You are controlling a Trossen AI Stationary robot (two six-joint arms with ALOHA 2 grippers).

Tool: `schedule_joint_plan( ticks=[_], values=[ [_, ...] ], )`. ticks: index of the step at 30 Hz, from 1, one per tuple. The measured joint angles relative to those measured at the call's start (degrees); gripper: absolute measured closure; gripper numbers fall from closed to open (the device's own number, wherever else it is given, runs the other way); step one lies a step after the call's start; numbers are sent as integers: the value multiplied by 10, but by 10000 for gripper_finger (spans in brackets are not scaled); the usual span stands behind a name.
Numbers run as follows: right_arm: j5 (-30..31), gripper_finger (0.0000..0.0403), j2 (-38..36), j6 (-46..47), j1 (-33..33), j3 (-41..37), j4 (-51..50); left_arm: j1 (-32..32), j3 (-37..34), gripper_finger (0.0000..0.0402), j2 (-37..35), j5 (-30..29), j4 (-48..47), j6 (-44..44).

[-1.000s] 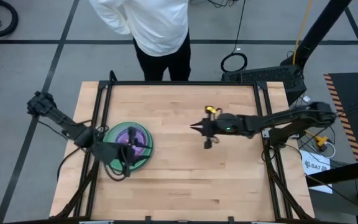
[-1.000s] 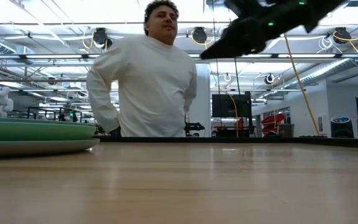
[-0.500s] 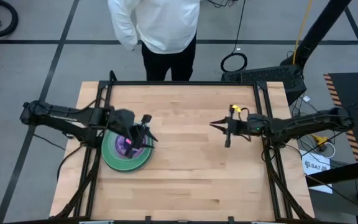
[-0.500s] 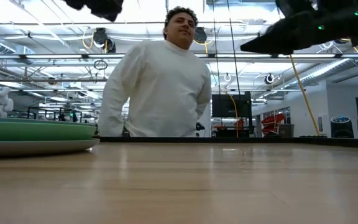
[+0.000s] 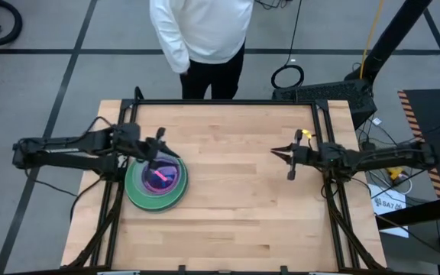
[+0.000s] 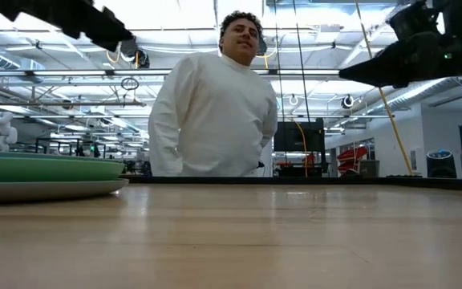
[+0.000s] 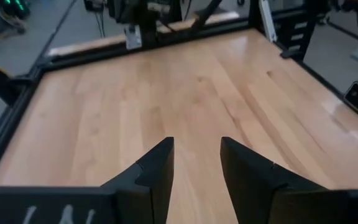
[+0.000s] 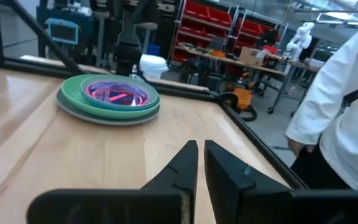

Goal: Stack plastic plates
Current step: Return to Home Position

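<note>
The plastic plates [image 5: 156, 183] sit as one stack on the left half of the table. A large grey plate is at the bottom, a green one lies on it, and blue, cyan and pink ones are nested in the middle. The right wrist view shows the same stack [image 8: 109, 98], and the low view shows its rim [image 6: 46, 178]. My left gripper [image 5: 163, 153] [image 7: 196, 160] hangs open in the air above the stack's far edge. My right gripper [image 5: 276, 151] [image 8: 201, 152] is shut and raised over the right part of the table, pointing at the stack.
A person in a white top [image 5: 201, 30] stands at the table's far edge. Bare wood [image 5: 228, 206] lies between the stack and my right gripper. A black frame rail [image 5: 220, 101] runs around the tabletop. Cables and a keyboard [image 5: 323, 93] lie beyond the far right corner.
My left gripper has come down a little and drawn back toward the far left, while the plates stayed put. My right gripper has pulled back toward the table's right edge. The person behind the table has shifted to the right.
</note>
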Motion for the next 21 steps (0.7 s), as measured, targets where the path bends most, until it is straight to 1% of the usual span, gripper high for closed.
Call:
schedule_joint_plan(
  ticks=[2, 4, 6, 10, 15, 17, 21],
  values=[
    [0, 381, -19, 1, -3, -11, 0, 0, -12, 263, -35, -2, -6, -3],
    [0, 381, -35, 3, -6, -17, -7, 0, -25, 263, -70, -20, -5, -14],
    [0, 381, -50, 9, -8, -20, -22, 0, -38, 263, -103, -44, -5, -27],
    [0, 381, -77, 11, -11, -20, -54, 0, -70, 263, -171, -115, -9, -55],
    [17, 381, -107, 13, -11, -20, -92, 0, -103, 263, -249, -161, 5, -95],
    [27, 381, -118, 16, -11, -20, -108, 0, -117, 263, -276, -172, 3, -109],
    [29, 381, -139, 16, -11, -20, -128, 0, -141, 263, -320, -173, 5, -122]
  ],
)
